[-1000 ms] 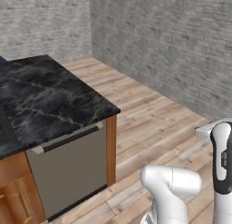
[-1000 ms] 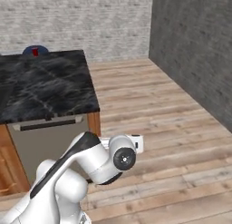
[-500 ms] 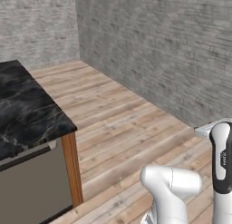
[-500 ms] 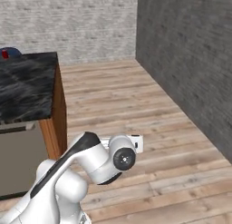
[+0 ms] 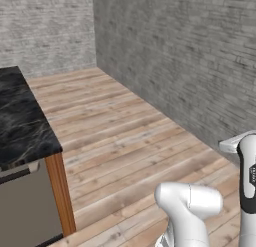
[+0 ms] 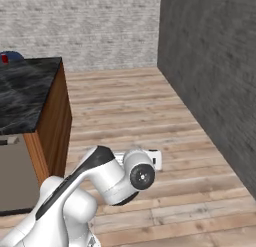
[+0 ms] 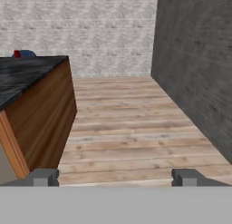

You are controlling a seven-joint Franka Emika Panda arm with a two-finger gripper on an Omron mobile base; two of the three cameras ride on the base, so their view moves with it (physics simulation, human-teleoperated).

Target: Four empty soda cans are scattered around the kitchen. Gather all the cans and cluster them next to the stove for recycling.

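Red soda can [image 6: 4,58] stands at the far back edge of the black marble counter [image 6: 25,91], just in front of a blue rounded object [image 6: 12,55] whose nature cannot be told. In the hand view the same red can [image 7: 16,54] appears as a small red spot at the far end of the counter top [image 7: 27,73], touching or just beside the blue object [image 7: 27,53]; which of the two cannot be told at this size. Can details such as label or top are too small to read.

Gripper [image 7: 116,177] is well apart from the can, held out over bare wooden plank floor [image 7: 127,128]. Its two dark fingertips [image 7: 43,177] stand spread wide with nothing between them. The gripper points along the floor toward the far light brick wall [image 7: 90,32], with the counter's brown wooden side panel [image 7: 45,119] on one side and a dark grey brick wall [image 7: 195,69] on the other.

Counter cabinet carries a grey appliance front [image 5: 25,211] with a pale handle [image 5: 17,172] under the marble top [image 5: 20,121], beside a wooden corner post [image 5: 61,196].

White arm [image 6: 100,186] rises in the foreground of the right base view, elbow bent over the floor boards [image 6: 150,116]. In the left base view the arm [image 5: 187,211] stands at lower right, near the dark wall [image 5: 190,56].
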